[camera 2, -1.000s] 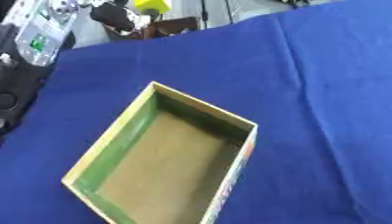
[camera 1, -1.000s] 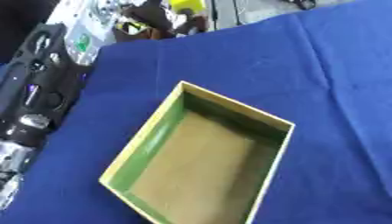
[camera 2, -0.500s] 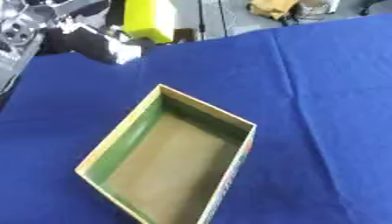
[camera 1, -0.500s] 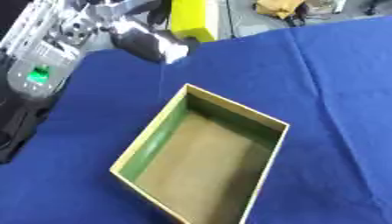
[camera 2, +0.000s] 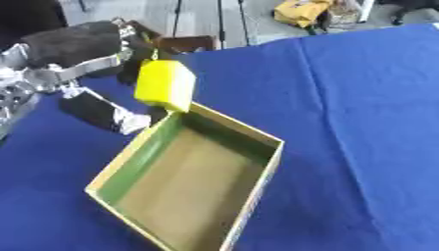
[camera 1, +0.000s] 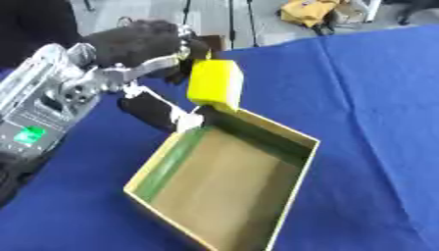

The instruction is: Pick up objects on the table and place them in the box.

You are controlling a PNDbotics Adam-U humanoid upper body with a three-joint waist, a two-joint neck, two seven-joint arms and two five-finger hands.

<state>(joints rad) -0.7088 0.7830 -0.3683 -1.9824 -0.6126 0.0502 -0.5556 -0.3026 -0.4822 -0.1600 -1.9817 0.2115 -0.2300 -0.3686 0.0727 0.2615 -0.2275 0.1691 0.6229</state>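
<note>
Fingers of the left hand (camera 1: 141,46) pinch a yellow block (camera 1: 214,86) above the open box's (camera 1: 291,191) eleven-o'clock corner, seemingly so it drops inside once released.

No readable text anywhere. Left arm (camera 1: 38,105) has a pale label panel with a small green mark, print too blurred to read. Yellow block (camera 1: 213,84) and box (camera 1: 291,169) show no legible lettering.

Grey floor (camera 1: 266,22) beyond the blue-clothed table (camera 2: 360,98) — dark stand legs (camera 1: 230,19)
</note>
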